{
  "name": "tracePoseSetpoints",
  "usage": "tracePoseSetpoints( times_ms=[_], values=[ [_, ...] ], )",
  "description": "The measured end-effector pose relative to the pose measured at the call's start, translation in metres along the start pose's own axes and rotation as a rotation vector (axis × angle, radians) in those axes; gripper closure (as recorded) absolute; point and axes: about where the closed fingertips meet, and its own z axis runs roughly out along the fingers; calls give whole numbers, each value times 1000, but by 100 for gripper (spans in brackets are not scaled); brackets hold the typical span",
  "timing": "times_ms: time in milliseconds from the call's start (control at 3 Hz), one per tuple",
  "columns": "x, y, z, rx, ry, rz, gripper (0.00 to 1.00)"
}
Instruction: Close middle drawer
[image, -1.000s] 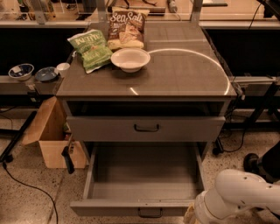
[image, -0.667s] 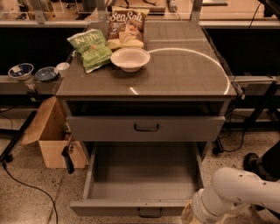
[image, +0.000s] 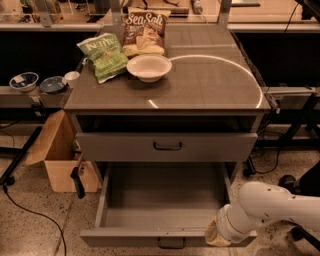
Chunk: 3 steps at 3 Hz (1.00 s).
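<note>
The middle drawer (image: 162, 202) is the wide grey metal drawer pulled far out at the bottom of the camera view. Its flat-bottomed tray is empty, and its low front panel (image: 150, 237) carries a small dark loop handle (image: 171, 243) at centre. My white arm (image: 272, 207) comes in from the lower right. The gripper (image: 214, 236) at its end sits against the right end of the drawer's front panel, right of the handle.
Above it is a grey drawer with a taller front panel (image: 167, 146), slightly out. On the cabinet top (image: 210, 85) lie a white bowl (image: 148, 66) and two chip bags (image: 105, 56). A cardboard box (image: 60, 155) stands on the floor at left. Cables and a dark frame are at right.
My arm has shifted a little to the left, bringing the gripper end onto the right part of the drawer's front panel. The drawer has not visibly moved.
</note>
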Motion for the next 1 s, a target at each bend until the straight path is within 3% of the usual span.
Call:
tracePoseSetpoints(
  times_ms=[667,1000],
  values=[
    [11,26,37,-73,-19,52,100],
    [13,31,51,-82,-15,73,100]
  ],
)
